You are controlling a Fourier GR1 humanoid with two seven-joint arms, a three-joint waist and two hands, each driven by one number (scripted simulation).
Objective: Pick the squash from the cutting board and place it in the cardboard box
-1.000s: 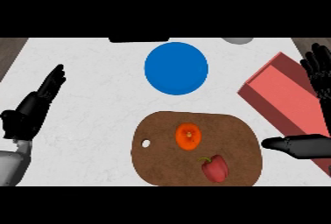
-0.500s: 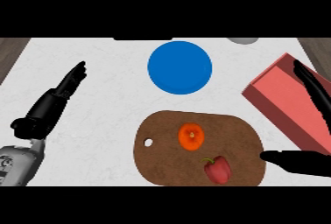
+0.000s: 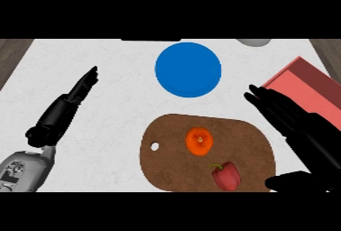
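Marble-like white stone makes up the counter (image 3: pixel 120 131) we look down on, with wood showing at its far corners. Near its front edge lies a brown wooden cutting board (image 3: pixel 250 140), rounded, with a small hole by its left end. On the middle of the board we see the squash (image 3: pixel 198 140), a round orange shape with a darker centre, and just beside it toward the board's front edge a glossy red bell pepper (image 3: pixel 227 175) with a green stem. A flat blue plate (image 3: pixel 188 69) sits toward the counter's far edge. At the right edge a pinkish-red box (image 3: pixel 313 92) is cut off by the frame. Our right hand (image 3: pixel 296 124) reaches over the board's right edge, fingers straight, thumb spread wide below, holding nothing. Our left hand (image 3: pixel 66 106) rests near the left edge, fingers straight and together. A grey object (image 3: pixel 254 42) at the far edge is too cropped to identify.
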